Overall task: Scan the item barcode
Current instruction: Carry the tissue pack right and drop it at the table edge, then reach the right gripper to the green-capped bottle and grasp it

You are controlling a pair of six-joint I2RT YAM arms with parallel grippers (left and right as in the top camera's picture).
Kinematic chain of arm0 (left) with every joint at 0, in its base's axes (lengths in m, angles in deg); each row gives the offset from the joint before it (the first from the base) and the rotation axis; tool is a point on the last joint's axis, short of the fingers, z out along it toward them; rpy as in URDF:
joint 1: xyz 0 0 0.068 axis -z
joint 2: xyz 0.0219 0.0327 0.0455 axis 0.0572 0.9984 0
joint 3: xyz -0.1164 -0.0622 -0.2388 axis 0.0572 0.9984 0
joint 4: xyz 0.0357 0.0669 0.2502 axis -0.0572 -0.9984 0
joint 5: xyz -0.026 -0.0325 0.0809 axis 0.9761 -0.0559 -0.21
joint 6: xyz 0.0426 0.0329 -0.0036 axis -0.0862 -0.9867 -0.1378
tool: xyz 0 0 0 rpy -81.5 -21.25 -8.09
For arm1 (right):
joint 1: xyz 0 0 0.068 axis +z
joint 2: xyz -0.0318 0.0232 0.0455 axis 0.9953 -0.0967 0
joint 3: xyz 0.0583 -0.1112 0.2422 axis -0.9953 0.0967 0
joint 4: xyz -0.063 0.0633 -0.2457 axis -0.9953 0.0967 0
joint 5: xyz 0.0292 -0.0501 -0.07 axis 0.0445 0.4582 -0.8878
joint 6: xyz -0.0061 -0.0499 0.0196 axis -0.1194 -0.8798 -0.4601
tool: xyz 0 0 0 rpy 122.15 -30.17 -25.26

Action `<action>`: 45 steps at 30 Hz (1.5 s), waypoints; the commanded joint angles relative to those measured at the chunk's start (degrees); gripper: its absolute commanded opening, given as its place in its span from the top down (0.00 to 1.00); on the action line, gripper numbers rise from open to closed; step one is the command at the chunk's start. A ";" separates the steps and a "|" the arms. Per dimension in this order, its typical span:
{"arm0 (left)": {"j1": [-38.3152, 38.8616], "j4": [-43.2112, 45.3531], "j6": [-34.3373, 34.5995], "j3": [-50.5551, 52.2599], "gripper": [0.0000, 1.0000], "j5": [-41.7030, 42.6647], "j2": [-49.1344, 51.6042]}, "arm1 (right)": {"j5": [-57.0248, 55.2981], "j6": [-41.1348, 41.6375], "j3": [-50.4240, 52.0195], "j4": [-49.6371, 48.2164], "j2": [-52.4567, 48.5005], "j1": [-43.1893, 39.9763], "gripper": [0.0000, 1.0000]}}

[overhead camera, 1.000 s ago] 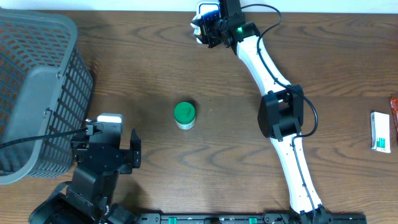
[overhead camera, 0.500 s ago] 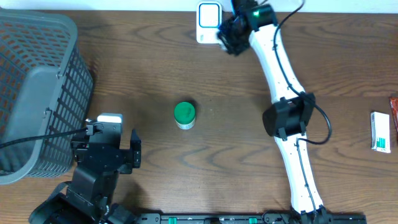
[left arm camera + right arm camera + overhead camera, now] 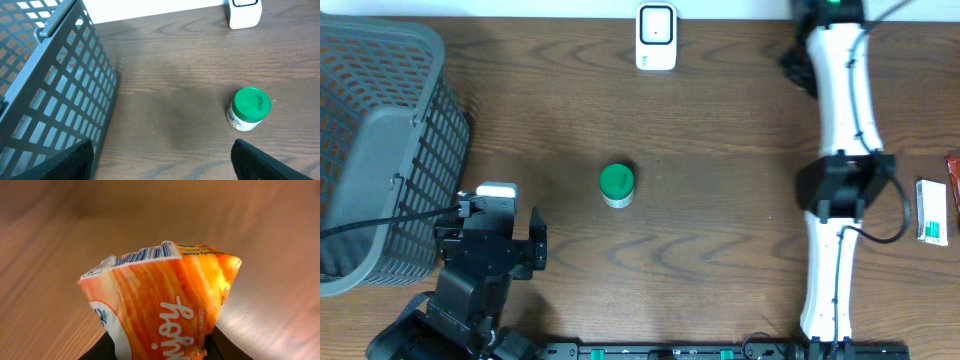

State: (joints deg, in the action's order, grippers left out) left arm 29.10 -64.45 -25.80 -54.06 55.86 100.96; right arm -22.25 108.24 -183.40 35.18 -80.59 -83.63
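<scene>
Evidently the right fingers (image 3: 223, 347) pinch the orange packet (image 3: 165, 300) low down. It looks light, soft and slippery, so grip the seam, barcode (image 3: 142, 255) exposed. The left fingers (image 3: 265, 162) are spread wide and empty.

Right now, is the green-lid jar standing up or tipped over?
Standing up: the jar shows its round green lid on top, white body beneath it.

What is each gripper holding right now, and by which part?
The right gripper pinches an orange packet by the end opposite its barcode. The left gripper is open and holds nothing.
</scene>
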 commanded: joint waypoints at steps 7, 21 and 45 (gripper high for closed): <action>0.17 -0.13 0.35 0.09 0.12 -0.55 -0.24 | -16.41 -1.92 19.69 -6.51 0.22 -19.54 0.67; 0.17 -0.13 0.35 0.09 0.12 -0.57 -0.24 | 0.31 -6.54 21.59 -10.75 4.28 -37.03 0.01; 0.17 -0.13 0.35 0.09 0.12 -0.57 -0.24 | 24.87 12.41 21.86 -1.95 23.08 6.29 0.01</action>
State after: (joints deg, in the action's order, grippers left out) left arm 29.10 -64.43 -25.80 -54.06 55.86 100.96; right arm 1.92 109.61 -163.07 34.07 -57.51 -84.09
